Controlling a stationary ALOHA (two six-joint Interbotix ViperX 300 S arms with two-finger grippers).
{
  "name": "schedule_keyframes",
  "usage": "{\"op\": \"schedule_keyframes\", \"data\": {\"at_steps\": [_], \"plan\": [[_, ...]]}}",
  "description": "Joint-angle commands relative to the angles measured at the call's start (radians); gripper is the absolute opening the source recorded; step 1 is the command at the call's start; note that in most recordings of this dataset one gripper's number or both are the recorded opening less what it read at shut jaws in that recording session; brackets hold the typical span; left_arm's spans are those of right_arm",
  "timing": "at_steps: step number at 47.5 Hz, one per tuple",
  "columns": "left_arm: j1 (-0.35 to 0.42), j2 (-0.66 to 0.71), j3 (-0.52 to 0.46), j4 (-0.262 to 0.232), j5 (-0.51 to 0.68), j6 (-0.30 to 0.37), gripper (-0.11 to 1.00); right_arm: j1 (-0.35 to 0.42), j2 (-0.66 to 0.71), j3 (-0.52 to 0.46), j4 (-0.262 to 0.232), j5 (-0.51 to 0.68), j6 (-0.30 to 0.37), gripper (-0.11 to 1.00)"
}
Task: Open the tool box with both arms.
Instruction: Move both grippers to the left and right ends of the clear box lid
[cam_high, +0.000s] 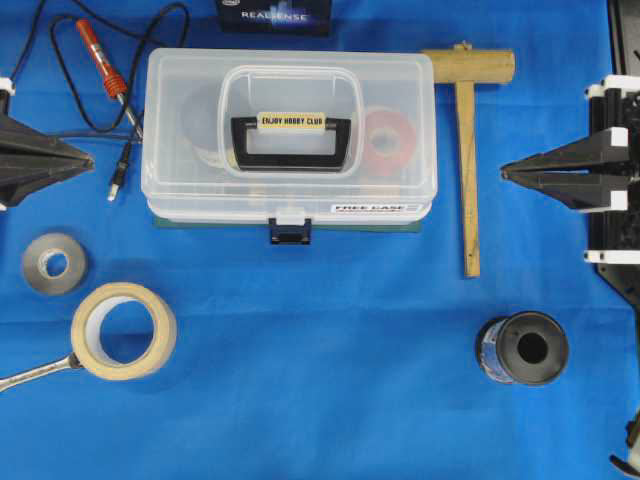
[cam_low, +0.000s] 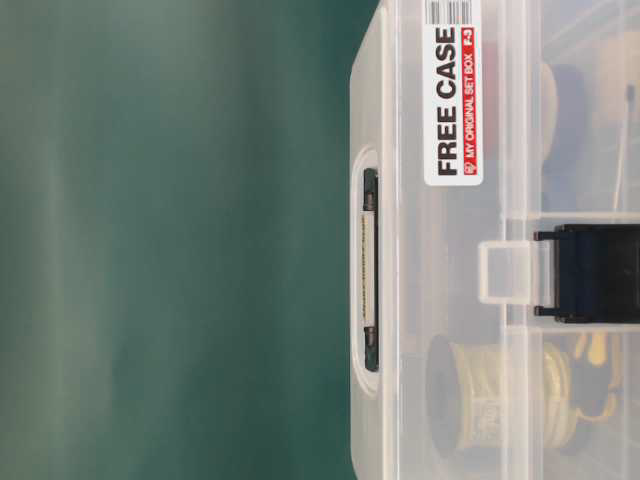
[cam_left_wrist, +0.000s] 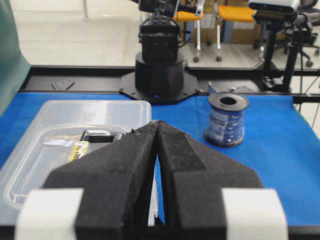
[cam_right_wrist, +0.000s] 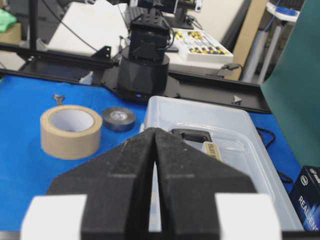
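The tool box (cam_high: 290, 135) is a clear plastic case lying closed at the table's back centre, with a black handle (cam_high: 290, 140) and a dark blue front latch (cam_high: 290, 234) fastened down. The table-level view shows its front wall (cam_low: 450, 300) and latch (cam_low: 590, 272) close up. My left gripper (cam_high: 88, 158) is shut and empty at the left edge, tips pointing at the box from a short way off. My right gripper (cam_high: 505, 172) is shut and empty too, right of the box. Each wrist view has shut tips, the left gripper (cam_left_wrist: 157, 123) and the right gripper (cam_right_wrist: 154, 130), in front of the tool box (cam_left_wrist: 75, 120) (cam_right_wrist: 215, 125).
A wooden mallet (cam_high: 467, 150) lies between the box and my right gripper. A soldering iron (cam_high: 105, 65) with its cable lies back left. Grey tape (cam_high: 53, 263), a masking tape roll (cam_high: 123, 330) and a wrench (cam_high: 35, 372) are front left. A blue wire spool (cam_high: 522, 348) sits front right.
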Motion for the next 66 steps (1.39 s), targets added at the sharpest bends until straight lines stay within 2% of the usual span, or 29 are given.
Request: {"op": "schedule_keyframes", "data": {"at_steps": [1, 12, 25, 27, 31, 38, 42, 45, 49, 66], "plan": [[-0.012, 0.002, -0.020, -0.025, 0.028, 0.020, 0.00, -0.002, 0.017, -0.032, 0.002, -0.003, 0.000, 0.00], [0.011, -0.012, -0.018, -0.026, 0.098, 0.043, 0.00, -0.037, 0.025, -0.035, 0.015, 0.124, 0.012, 0.00], [0.164, 0.021, 0.002, -0.035, 0.268, 0.032, 0.01, -0.141, 0.097, -0.021, 0.049, 0.201, 0.044, 0.01], [0.186, 0.021, 0.006, -0.035, 0.282, 0.032, 0.01, -0.158, 0.114, -0.020, 0.049, 0.209, 0.051, 0.04], [0.230, 0.021, 0.026, -0.035, 0.307, 0.032, 0.15, -0.196, 0.149, -0.015, 0.049, 0.225, 0.060, 0.24], [0.302, 0.025, 0.066, -0.035, 0.334, 0.025, 0.60, -0.275, 0.216, -0.012, 0.049, 0.287, 0.063, 0.69], [0.334, 0.032, 0.080, -0.035, 0.337, 0.026, 0.82, -0.304, 0.256, -0.014, 0.049, 0.307, 0.063, 0.85], [0.354, 0.046, 0.087, -0.035, 0.336, 0.026, 0.89, -0.318, 0.284, -0.017, 0.049, 0.305, 0.063, 0.85], [0.373, 0.086, 0.097, -0.035, 0.324, 0.026, 0.86, -0.328, 0.325, -0.021, 0.051, 0.296, 0.063, 0.85], [0.374, 0.282, 0.081, -0.035, 0.198, 0.025, 0.90, -0.333, 0.489, -0.072, 0.051, 0.216, 0.063, 0.85]]}}
